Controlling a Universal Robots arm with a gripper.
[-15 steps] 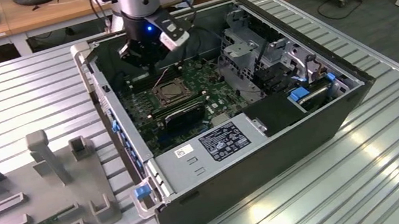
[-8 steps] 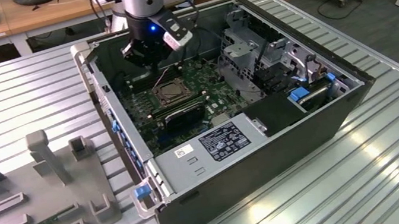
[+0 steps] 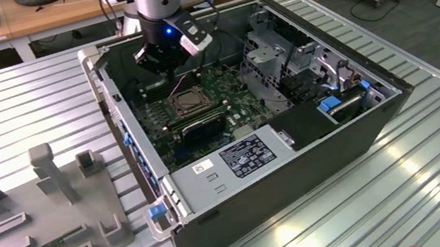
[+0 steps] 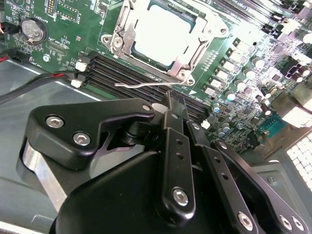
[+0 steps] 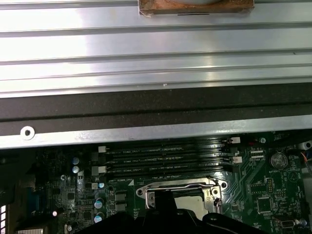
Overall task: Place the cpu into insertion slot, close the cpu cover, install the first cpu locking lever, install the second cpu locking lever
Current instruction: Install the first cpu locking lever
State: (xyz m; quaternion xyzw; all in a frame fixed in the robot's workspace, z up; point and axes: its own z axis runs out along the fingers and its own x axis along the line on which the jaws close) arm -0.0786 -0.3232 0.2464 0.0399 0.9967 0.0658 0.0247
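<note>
One arm, its gripper point(image 3: 161, 72) down inside the open computer case point(image 3: 298, 171) on the ribbed metal bench point(image 3: 409, 199). Fingers point(image 4: 171, 141) look pressed together, nothing between them. The cpu point(image 4: 163, 34) sits in its motherboard socket, the cpu cover point(image 4: 181, 70) lying flat around it. A thin wire locking lever point(image 4: 141, 85) juts out between socket and memory slots point(image 4: 117, 73), near the fingers. Grey fixture block point(image 3: 44, 237) on the exterior view's left.
</note>
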